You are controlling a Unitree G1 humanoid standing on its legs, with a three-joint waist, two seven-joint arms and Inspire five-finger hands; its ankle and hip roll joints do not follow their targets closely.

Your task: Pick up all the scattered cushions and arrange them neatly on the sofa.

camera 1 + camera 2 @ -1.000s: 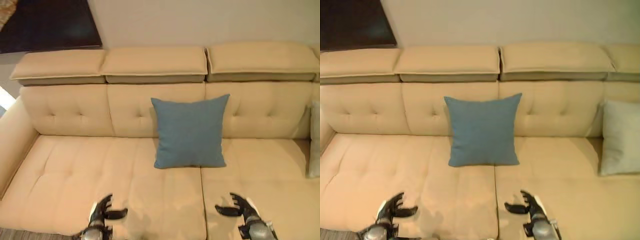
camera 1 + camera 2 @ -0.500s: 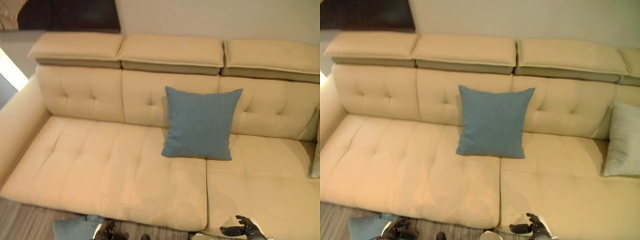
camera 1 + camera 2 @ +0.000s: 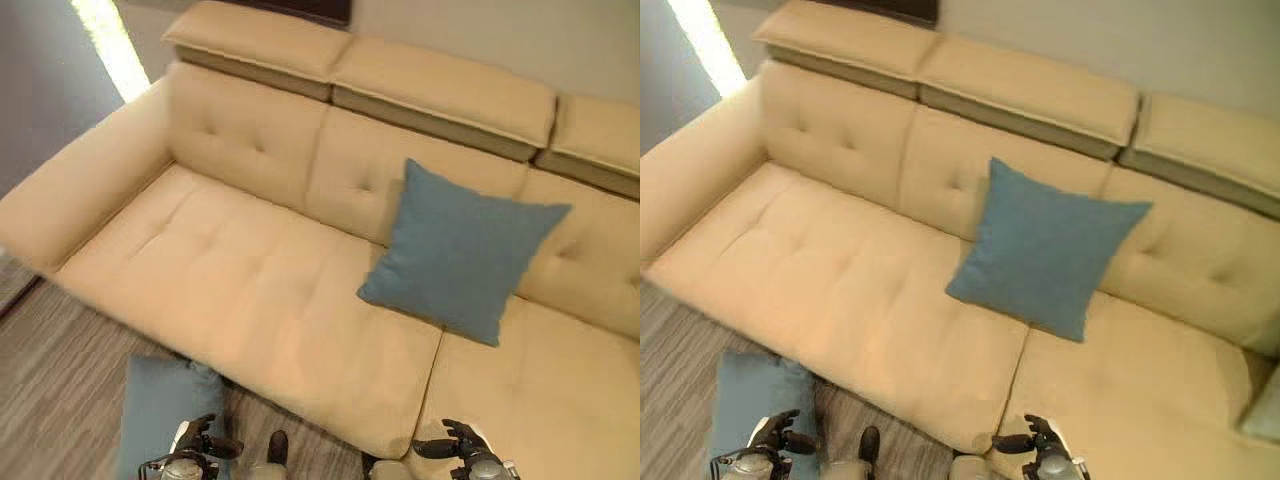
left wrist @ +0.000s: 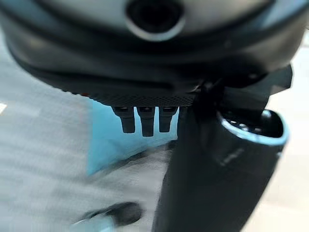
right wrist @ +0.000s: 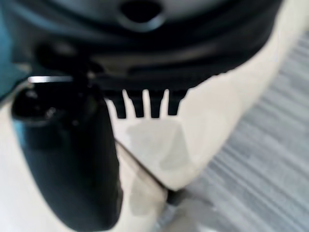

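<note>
Below the left hand's fingers [image 4: 147,122] (relaxed): floor cushion [image 3: 160,400].

The left hand [image 4: 203,159] hangs with its fingers [image 4: 147,121] straight and empty. Past the fingertips a blue cushion [image 4: 116,140] lies flat on the grey striped floor [image 4: 38,159], apart from the hand.

Warm dim light; bright glare strip upper left; wrist views blurred.
</note>
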